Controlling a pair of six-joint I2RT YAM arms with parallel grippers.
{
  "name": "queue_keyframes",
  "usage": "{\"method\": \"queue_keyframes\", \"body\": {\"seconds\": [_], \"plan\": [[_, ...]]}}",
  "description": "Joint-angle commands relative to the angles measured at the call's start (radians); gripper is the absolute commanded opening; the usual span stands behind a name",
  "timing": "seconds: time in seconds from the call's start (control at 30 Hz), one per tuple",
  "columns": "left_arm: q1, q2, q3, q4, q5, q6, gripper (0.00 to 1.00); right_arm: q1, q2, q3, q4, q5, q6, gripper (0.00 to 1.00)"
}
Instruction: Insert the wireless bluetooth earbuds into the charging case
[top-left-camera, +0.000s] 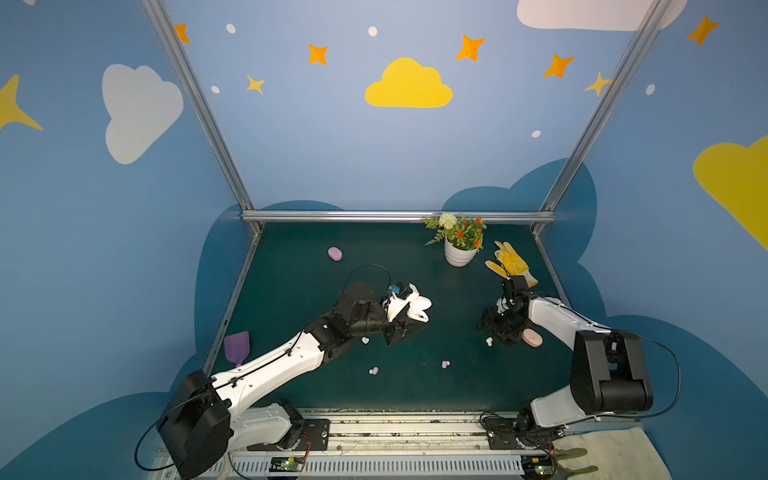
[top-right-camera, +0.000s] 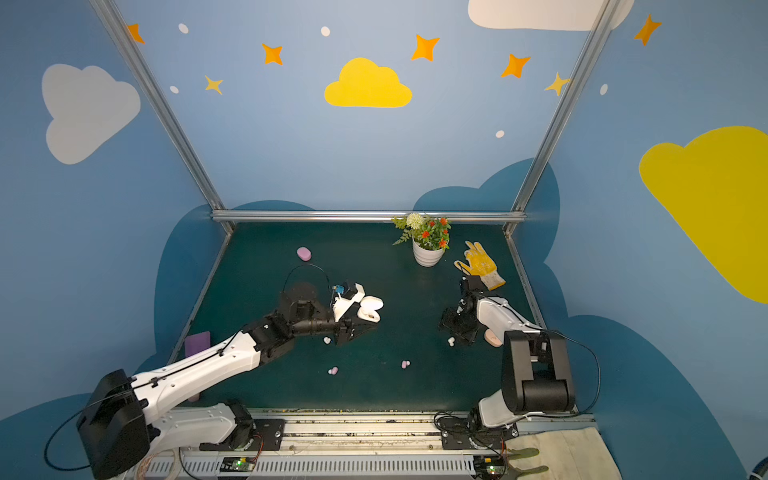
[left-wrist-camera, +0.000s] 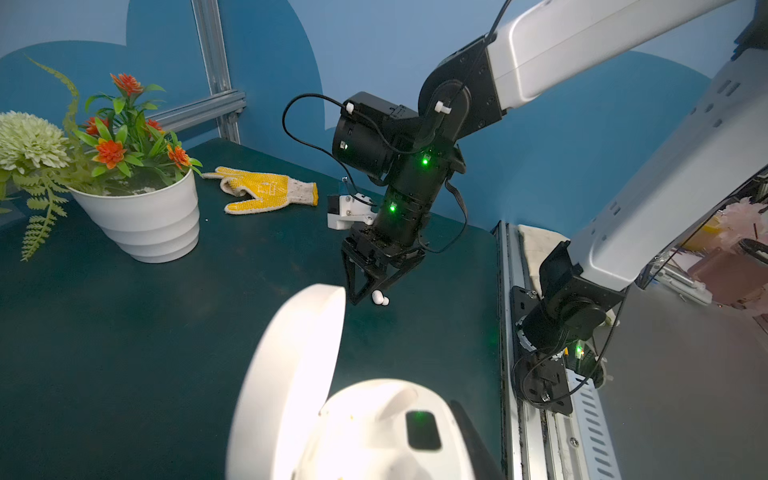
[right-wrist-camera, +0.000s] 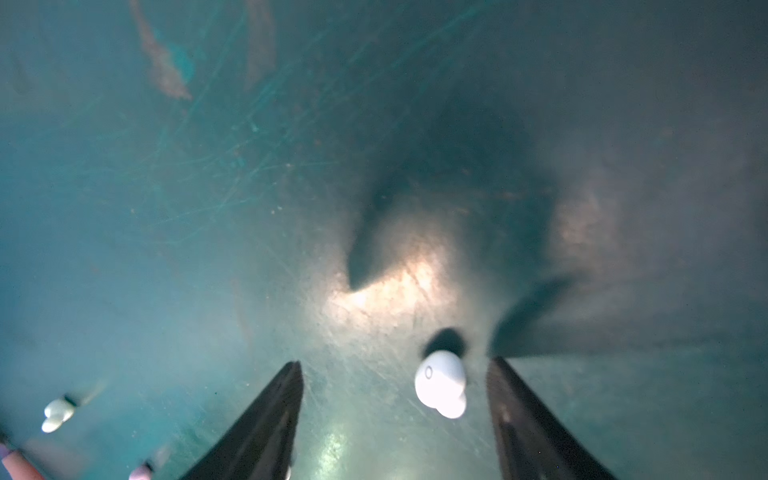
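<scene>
Pickup of the white earbud, by all appearances. Find it on the green mat well in front of the flowerpot and a little to the right of it, lying between the fingers of the right claw. Note that claw spread wide, gripping nothing, touching the bud nowhere visible, with the bud nearer one finger than its mate. Centre over the bud first, to land both fingers on it together and avoid flicking it aside. Close slowly on the rounded body, low against the mat; expect a glossy, tiny thing to squirt out under a hasty pinch. Lift straight, then carry toward the open white case, clenched lid-up in the left claw, in front of the flowerpot and to the left of it.
</scene>
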Motion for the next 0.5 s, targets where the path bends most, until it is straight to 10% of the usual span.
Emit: {"method": "queue_keyframes", "body": {"seconds": [0.0, 0.47], "plan": [[0.006, -0.002, 0.022, -0.013, 0.022, 0.011, 0.19, 0.001, 0.005, 0.015, -0.035, 0.026, -0.005, 0.61], [0.006, -0.023, 0.003, 0.006, 0.012, -0.002, 0.19, 0.01, 0.041, 0.018, -0.037, 0.066, 0.013, 0.44]]}}
